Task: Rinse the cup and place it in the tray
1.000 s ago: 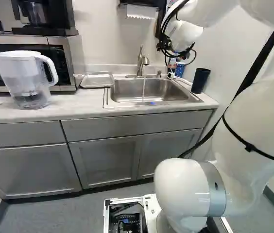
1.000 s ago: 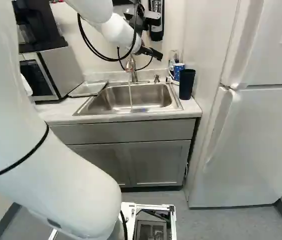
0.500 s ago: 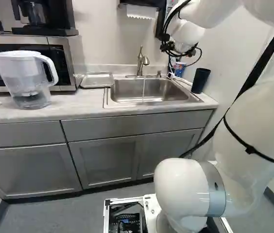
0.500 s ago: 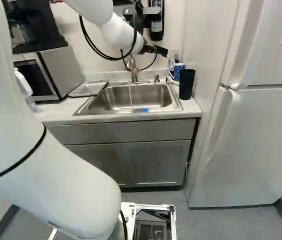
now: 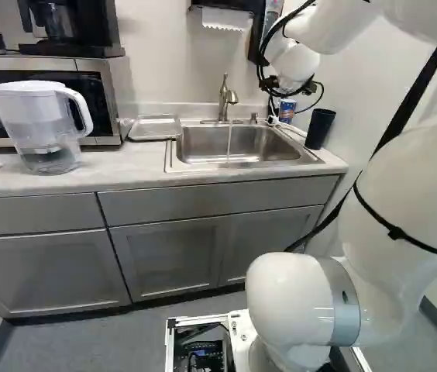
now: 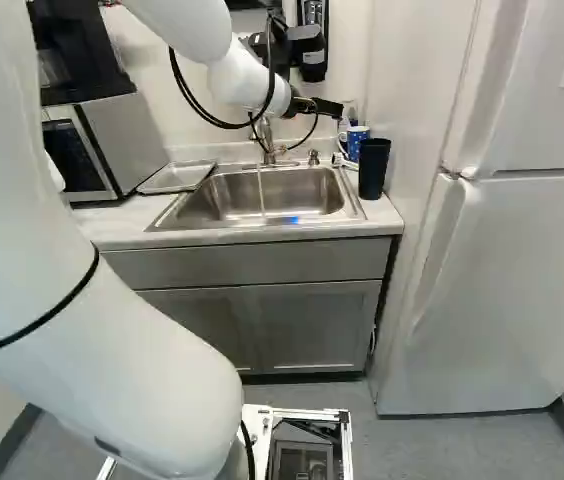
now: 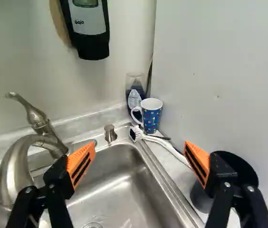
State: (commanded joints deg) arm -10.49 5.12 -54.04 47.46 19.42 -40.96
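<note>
Open gripper (image 7: 139,153) lined up on the patterned blue cup (image 7: 151,118), still unrinsed by the look of it.
Left base view: the tray (image 5: 145,138) lies flat on the bench (image 5: 110,177) beside the sink (image 5: 178,167), probably to take the wet cup; water (image 5: 228,142) runs from the faucet (image 5: 225,97), ready for rinsing. Right base view: the gripper reaches over the sink toward the cup at its back corner. Wrist view: its fingers stand wide apart, holding nothing – likely to straddle the cup. The brush (image 7: 165,143) lies just before it, the bottle (image 7: 135,97) stands behind, and the dark tumbler (image 7: 201,197) near one finger could get knocked.
</note>
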